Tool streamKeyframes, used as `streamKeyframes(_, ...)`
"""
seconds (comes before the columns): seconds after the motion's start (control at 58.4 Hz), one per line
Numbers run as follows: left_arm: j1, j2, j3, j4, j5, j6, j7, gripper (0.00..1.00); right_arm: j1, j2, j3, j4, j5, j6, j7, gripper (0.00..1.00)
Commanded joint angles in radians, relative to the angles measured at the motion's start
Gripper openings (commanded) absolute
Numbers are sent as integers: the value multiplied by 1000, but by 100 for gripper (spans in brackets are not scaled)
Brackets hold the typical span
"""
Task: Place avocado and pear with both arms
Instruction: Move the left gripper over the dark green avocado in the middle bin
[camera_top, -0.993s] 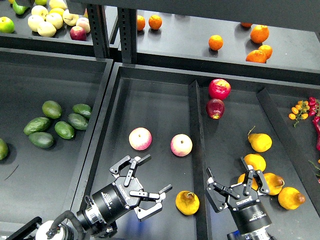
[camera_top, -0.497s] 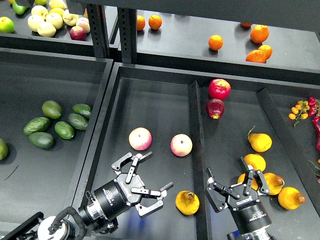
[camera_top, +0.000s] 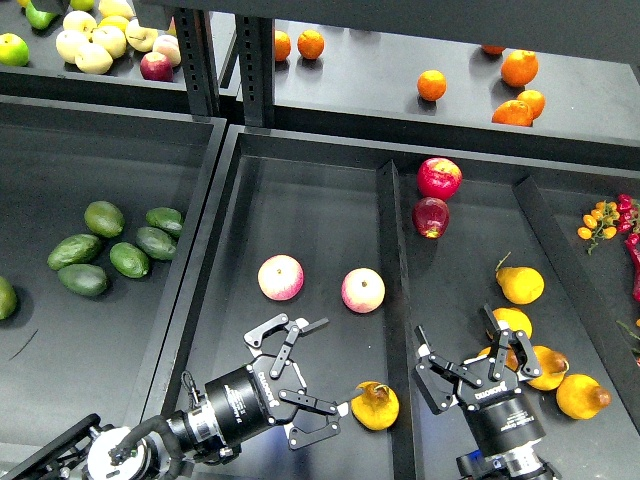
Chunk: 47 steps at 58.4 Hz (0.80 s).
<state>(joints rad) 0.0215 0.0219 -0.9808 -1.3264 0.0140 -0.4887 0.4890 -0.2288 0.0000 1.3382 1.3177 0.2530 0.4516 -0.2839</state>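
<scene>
Yellow-orange pear (camera_top: 375, 406) lay just beside our left gripper (camera_top: 322, 377), jaws wide; our right gripper (camera_top: 470, 354) gaped empty.

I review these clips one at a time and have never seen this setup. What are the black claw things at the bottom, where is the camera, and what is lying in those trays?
The camera sits in the robot's head, looking forward and down over dark display trays. The two black claws are the robot's own grippers. The left gripper is open, just left of a bruised yellow-orange pear in the middle tray, not holding it. The right gripper is also open and empty, reaching toward a group of yellow pears in the tray to the right.

The middle tray also holds two pink-yellow apples. Two red apples lie beyond the divider. The left tray has a cluster of green avocados. The upper shelf carries oranges and pale apples. Nothing is held right now.
</scene>
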Motion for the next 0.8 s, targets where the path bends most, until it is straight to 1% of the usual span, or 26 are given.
streamKeyframes(0.0,-70,56,40,9,60,0,0,99,32,0,36,0,0,-36,2,100)
streamKeyframes(0.051,-118,94,66,16,92,0,0,99,48,0,45,-2,0,-54,2,100)
streamKeyframes(0.069,-168,142,103,21,121,0,0,99,60,0,52,-3,0,-80,3,100)
streamKeyframes(0.12,-218,196,152,26,144,0,0,99,74,0,56,-3,0,-106,3,100)
streamKeyframes(0.206,-336,300,272,36,162,0,0,99,112,0,78,-3,0,-152,3,100)
streamKeyframes(0.308,-471,377,379,49,162,0,0,99,151,0,105,-5,0,-192,3,100)
streamKeyframes(0.462,-667,480,517,64,167,0,0,99,181,0,113,-18,-1,-203,3,100)
streamKeyframes(0.548,-750,512,599,69,193,0,0,99,189,0,111,-21,-3,-203,3,100)
streamKeyframes(0.651,-839,510,709,96,273,0,0,99,201,0,111,-28,-5,-203,3,100)
streamKeyframes(0.788,-897,486,820,119,382,0,0,99,206,0,108,-44,-6,-203,3,100)
